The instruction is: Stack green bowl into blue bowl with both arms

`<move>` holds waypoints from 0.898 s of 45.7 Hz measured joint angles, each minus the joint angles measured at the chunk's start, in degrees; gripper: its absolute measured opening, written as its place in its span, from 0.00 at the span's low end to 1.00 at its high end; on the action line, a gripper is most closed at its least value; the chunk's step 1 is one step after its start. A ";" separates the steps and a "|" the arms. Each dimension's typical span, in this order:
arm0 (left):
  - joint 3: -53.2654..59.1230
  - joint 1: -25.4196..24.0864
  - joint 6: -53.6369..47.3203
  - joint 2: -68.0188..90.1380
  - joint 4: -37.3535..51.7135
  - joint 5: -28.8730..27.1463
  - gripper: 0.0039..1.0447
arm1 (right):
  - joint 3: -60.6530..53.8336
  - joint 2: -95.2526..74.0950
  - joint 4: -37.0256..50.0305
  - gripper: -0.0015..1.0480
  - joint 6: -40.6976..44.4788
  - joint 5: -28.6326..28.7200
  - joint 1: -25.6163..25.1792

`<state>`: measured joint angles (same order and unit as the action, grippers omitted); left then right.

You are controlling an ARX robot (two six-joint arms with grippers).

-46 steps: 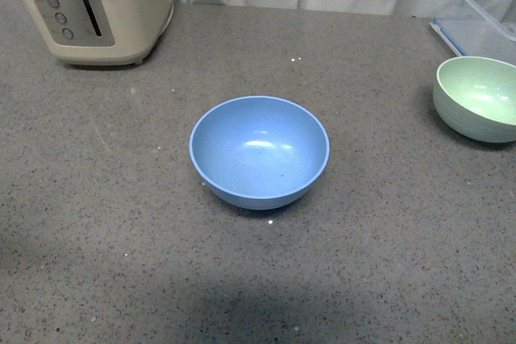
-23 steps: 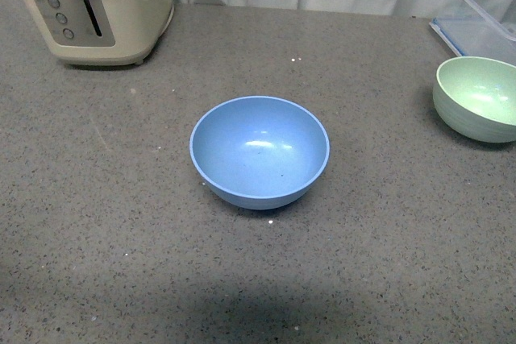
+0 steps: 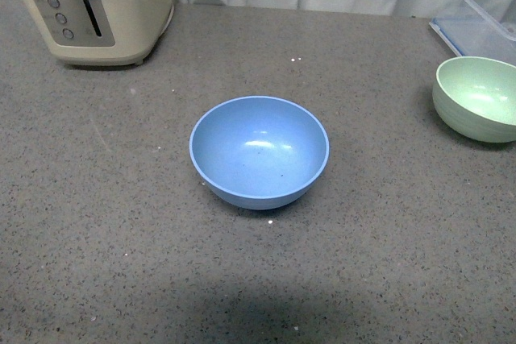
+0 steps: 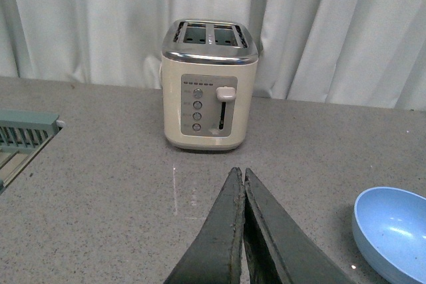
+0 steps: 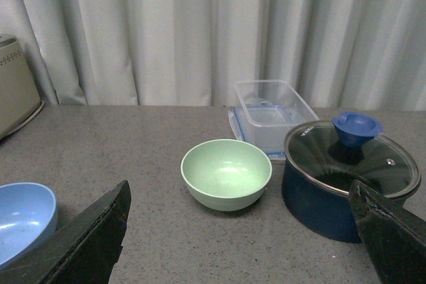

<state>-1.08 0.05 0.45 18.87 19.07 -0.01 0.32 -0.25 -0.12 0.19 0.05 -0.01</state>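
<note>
The blue bowl (image 3: 259,151) stands upright and empty in the middle of the grey counter; it also shows in the left wrist view (image 4: 393,231) and the right wrist view (image 5: 23,221). The green bowl (image 3: 477,98) stands upright at the far right edge and shows in the right wrist view (image 5: 226,173). Neither arm appears in the front view. My left gripper (image 4: 241,172) is shut and empty above bare counter, left of the blue bowl. My right gripper (image 5: 239,194) is wide open and empty, facing the green bowl from a distance.
A cream toaster (image 3: 93,7) stands at the back left (image 4: 210,84). A clear plastic container (image 5: 273,112) lies behind the green bowl. A dark blue pot with a glass lid (image 5: 349,177) stands beside the green bowl. A grey rack (image 4: 23,139) sits far left.
</note>
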 joint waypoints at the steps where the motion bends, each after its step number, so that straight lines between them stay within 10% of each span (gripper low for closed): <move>1: 0.00 0.00 0.00 -0.66 -0.66 0.02 0.04 | 0.00 0.00 0.00 0.91 0.00 0.00 0.00; 41: 0.00 0.00 0.00 -18.60 -18.95 0.02 0.06 | 0.00 0.00 0.00 0.91 -0.02 0.00 0.00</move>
<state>-1.08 0.05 0.45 0.27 0.12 0.01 0.32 -0.25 -0.12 0.16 0.05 -0.01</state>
